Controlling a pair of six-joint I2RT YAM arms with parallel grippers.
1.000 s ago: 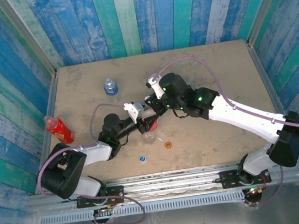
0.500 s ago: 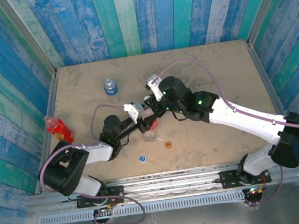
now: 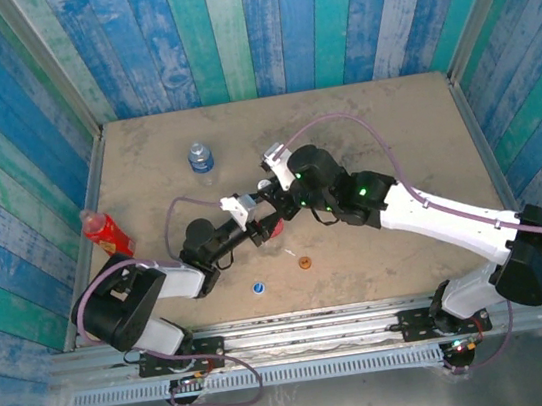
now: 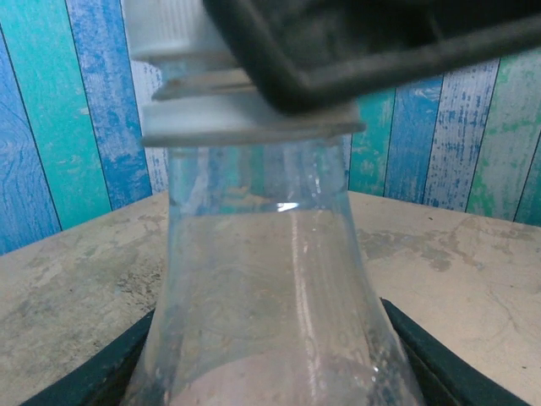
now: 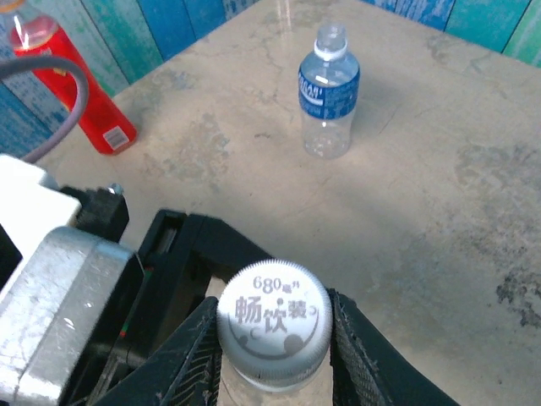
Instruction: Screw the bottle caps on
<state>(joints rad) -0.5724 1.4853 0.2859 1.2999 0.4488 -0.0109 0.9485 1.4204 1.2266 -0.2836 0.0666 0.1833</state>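
A clear bottle point(image 4: 270, 288) with a red label point(image 3: 276, 226) is held upright near the table's middle. My left gripper point(image 4: 270, 359) is shut on its body, a black finger on each side. The white cap point(image 5: 273, 324) sits on the bottle's neck. My right gripper point(image 5: 273, 334) is shut on that cap from above, both pads against its ribbed rim. The blue cap point(image 3: 259, 287) and the orange cap point(image 3: 305, 262) lie loose on the table in front of the bottle. The blue-label bottle point(image 5: 329, 93) and the slim red bottle point(image 5: 72, 85) stand uncapped, away from both grippers.
The blue-label bottle point(image 3: 201, 157) stands at the back left. The red bottle point(image 3: 107, 235) stands by the left wall. A thin white scrap point(image 3: 289, 252) lies near the orange cap. Striped blue-green walls point(image 3: 256, 23) enclose the table on three sides.
The left gripper has shifted the clear bottle slightly left. The right gripper has followed it, staying over the neck with the white cap.
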